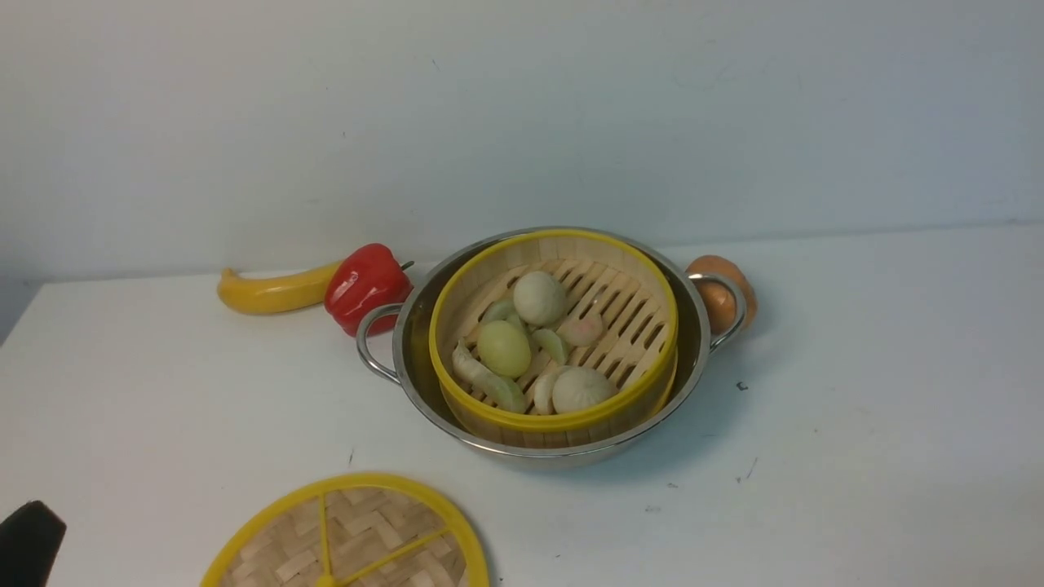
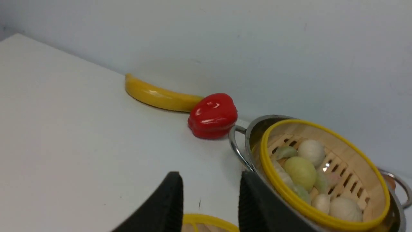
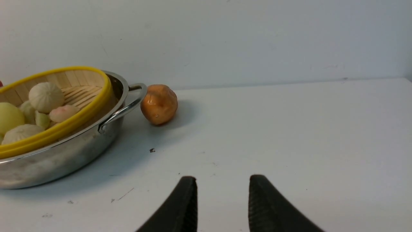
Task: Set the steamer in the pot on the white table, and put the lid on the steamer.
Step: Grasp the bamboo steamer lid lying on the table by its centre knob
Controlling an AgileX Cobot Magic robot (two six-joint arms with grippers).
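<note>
Steamer (image 1: 563, 249) first, and we find it sitting inside the pot (image 1: 412, 342), its round bamboo wall rising above the steel rim. Thick yellow bands ring the basket, and we can see the slatted floor running in pale strips under a heap of smooth, rounded buns (image 1: 538, 297) and crescent dumplings. The pot is wide, shallow and mirror-shiny, with a looped wire handle (image 1: 367, 342) jutting out on each side. It stands on the white table (image 1: 856, 424), a flat matte surface dotted with a few dark specks.

Over to the lid (image 1: 367, 534): it lies flat on the table at the near edge, well apart from the pot, so the basket is uncovered. We make out a herringbone bamboo weave, a fat yellow rim and yellow spokes; its lower part is cut off by the frame.

The left gripper (image 2: 210, 180) hangs above the table near the lid's rim, its ribbed black fingers spread with nothing between them. The right gripper (image 3: 222, 183) is the same, fingers parted over bare table, empty.

Behind the pot's left handle we spot a glossy red bell pepper (image 1: 367, 285) touching a curved yellow banana (image 1: 273, 292). By the right handle sits a lumpy orange-brown ball (image 1: 718, 269).
</note>
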